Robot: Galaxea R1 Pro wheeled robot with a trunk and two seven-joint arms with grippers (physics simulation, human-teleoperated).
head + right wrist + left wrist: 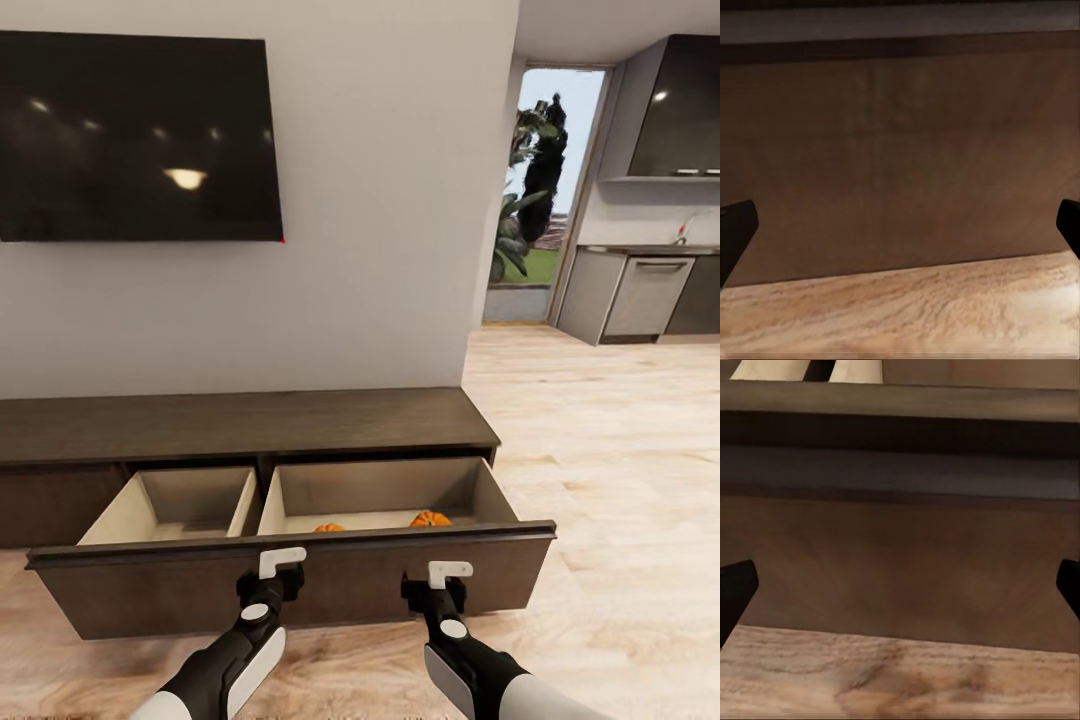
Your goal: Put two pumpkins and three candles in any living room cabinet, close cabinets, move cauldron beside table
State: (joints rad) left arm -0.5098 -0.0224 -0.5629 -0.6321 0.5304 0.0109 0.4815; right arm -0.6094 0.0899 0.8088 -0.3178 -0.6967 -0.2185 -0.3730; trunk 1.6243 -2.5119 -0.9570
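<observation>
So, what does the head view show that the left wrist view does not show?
Head view alone: two small orange ribbed pumpkins in the open drawer's right compartment, the black wall screen, and both arms.

Left wrist view alone: the open left gripper, its dark fingertips wide apart, close to the drawer.

Both: the long dark-brown wooden cabinet drawer front above the pale wood floor.

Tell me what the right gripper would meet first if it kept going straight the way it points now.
Most likely the dark-brown drawer front of the open cabinet: the right gripper, jaws spread, faces that panel squarely, with nothing between them.
</observation>
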